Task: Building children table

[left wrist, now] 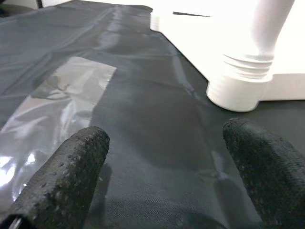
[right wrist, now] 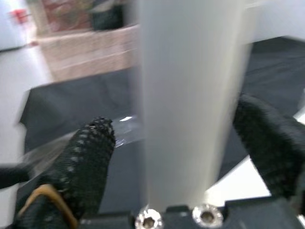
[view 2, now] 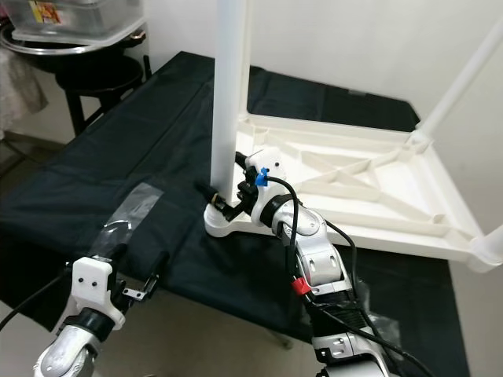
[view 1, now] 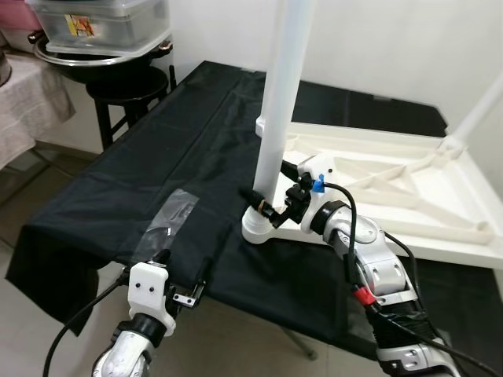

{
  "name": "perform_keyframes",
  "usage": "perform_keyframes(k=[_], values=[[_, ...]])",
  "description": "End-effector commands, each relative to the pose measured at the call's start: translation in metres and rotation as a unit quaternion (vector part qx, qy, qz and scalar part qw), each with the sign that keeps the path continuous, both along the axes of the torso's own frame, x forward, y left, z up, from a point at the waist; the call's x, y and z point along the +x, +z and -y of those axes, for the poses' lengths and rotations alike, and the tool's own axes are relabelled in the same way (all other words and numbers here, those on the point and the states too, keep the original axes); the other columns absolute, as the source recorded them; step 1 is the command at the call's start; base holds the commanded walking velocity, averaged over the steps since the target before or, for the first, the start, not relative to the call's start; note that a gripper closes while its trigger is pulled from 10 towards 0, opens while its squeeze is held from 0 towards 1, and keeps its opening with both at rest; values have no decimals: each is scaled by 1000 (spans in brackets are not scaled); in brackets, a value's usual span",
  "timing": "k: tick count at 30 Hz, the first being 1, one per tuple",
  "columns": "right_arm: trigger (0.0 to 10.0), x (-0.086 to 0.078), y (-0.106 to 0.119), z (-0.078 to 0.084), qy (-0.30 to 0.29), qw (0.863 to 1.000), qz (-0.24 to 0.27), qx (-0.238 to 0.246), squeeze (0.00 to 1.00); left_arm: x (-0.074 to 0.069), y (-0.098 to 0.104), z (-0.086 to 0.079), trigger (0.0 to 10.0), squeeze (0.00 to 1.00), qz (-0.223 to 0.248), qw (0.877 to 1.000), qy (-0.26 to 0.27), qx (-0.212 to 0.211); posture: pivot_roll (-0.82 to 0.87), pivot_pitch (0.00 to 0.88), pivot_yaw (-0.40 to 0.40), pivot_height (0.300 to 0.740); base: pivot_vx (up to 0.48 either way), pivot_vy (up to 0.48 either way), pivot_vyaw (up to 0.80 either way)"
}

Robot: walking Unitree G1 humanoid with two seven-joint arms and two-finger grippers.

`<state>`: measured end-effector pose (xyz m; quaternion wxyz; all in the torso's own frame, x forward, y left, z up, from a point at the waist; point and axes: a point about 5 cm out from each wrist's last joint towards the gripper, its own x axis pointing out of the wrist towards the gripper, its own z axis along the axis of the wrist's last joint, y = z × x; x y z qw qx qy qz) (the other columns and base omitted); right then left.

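While the white plastic children's table top [view 1: 393, 188] lies upside down on the black cloth-covered work surface [view 1: 157, 188], I see its ribbed underside facing up, with a tall white cylindrical leg [view 1: 277, 110] standing upright in the near corner socket and another white leg [view 1: 479, 110] rising at a slant from the far right corner. My right gripper [view 1: 271, 206] sits low against the upright leg just above the socket; in the right wrist view its black fingers [right wrist: 88, 162] stand spread on either side of the leg [right wrist: 190, 95], and I cannot tell whether they touch it. My left gripper [view 1: 182, 290] hovers at the near edge of the cloth, fingers [left wrist: 66, 176] apart and holding nothing, well to the left of the socket. A clear plastic sheet [view 1: 169, 220] lies flat on the cloth just beyond the left gripper. A black stool bearing a metal basin and a clear plastic box [view 1: 102, 27] stands at the far left.
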<state>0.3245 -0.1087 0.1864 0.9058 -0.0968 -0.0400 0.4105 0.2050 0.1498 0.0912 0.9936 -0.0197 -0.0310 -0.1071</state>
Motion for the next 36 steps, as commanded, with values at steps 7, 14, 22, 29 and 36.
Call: perform_keyframes(k=[7,14,22,29,36], values=[[10000,14,11,18,46,998,9,-32,0,-7,2,3,10000,0,3,1000,0,-8,74,132,-88,740,0,0,0],[10000,23,22,25,58,998,12,-33,0,-9,3,3,10000,0,3,1000,1,-9,83,137,-89,740,0,0,0],[0,27,31,38,105,994,6,-33,0,-11,3,2,10000,0,2,1000,3,-10,86,143,-87,740,0,0,0],[0,27,31,41,108,994,4,-29,0,-10,3,1,10000,0,1,1000,3,-9,77,140,-78,740,0,0,0],[0,20,11,28,-16,1000,2,22,0,-7,1,1,10000,0,-1,1000,2,-9,78,125,-122,740,0,0,0]])
